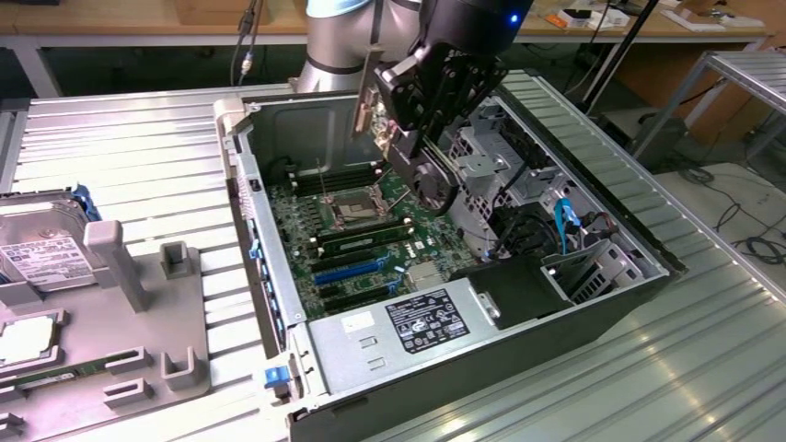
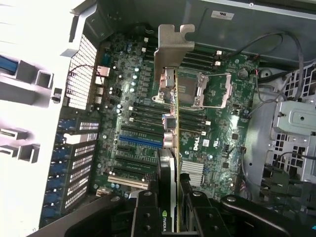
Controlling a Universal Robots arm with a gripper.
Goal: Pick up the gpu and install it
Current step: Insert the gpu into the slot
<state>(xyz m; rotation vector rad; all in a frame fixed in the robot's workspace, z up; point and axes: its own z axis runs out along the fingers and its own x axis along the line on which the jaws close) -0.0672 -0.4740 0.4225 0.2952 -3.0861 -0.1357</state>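
The gripper (image 2: 173,213) is clamping the gpu (image 2: 170,129) between its two black fingers (image 2: 146,212). The jaws are pressing on the card's flat faces at the end carrying the NVIDIA label. In the wrist view the card is showing edge-on, with its silver end bracket (image 2: 173,49) pointing away from the gripper.

The card is hanging inside the open top of the computer case (image 1: 590,193), which is lying on its side. It is over the green motherboard (image 1: 368,226) and not sitting in any slot. From the wrist its edge is running just beside the CPU socket (image 2: 210,91) and across the black memory slots (image 2: 143,111). The blue slot (image 1: 350,270) is lying nearer the power supply (image 1: 411,322), apart from the card.

On the exterior view's left, a grey fixture (image 1: 135,276) is standing on the ribbed table, with a hard drive (image 1: 37,253) resting at its far edge.
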